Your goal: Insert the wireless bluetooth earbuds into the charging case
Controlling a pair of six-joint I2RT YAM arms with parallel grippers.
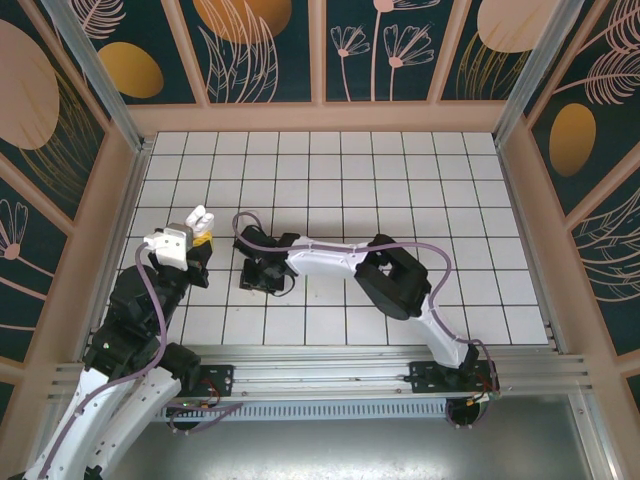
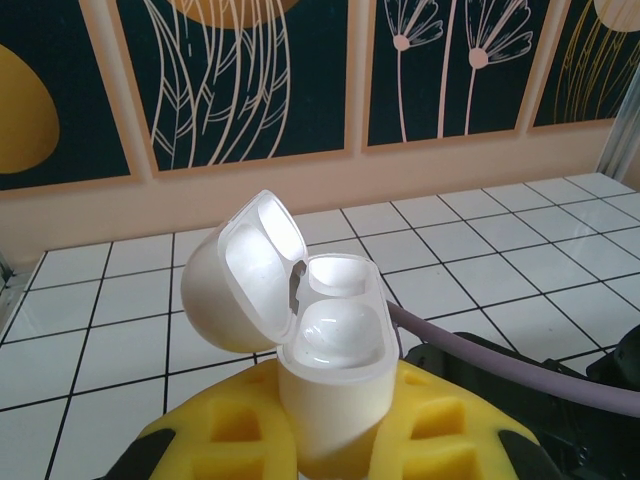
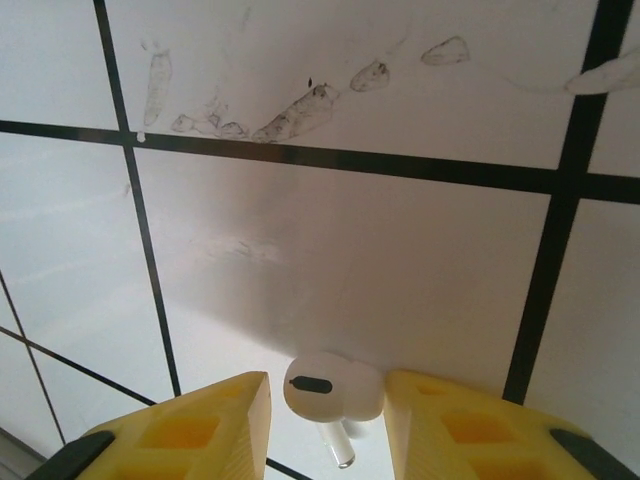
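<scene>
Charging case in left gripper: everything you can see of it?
The charging case is small, white, glossy rounded plastic: a body and a hinged lid. It is open, the lid flipped back to the left in the left wrist view, hollow inside showing. The body stands upright, mouth up, clamped low down between the yellow fingers of the left gripper, above the tiled table. Inside are smooth rounded wells; whether a bud sits there I cannot tell.
</scene>
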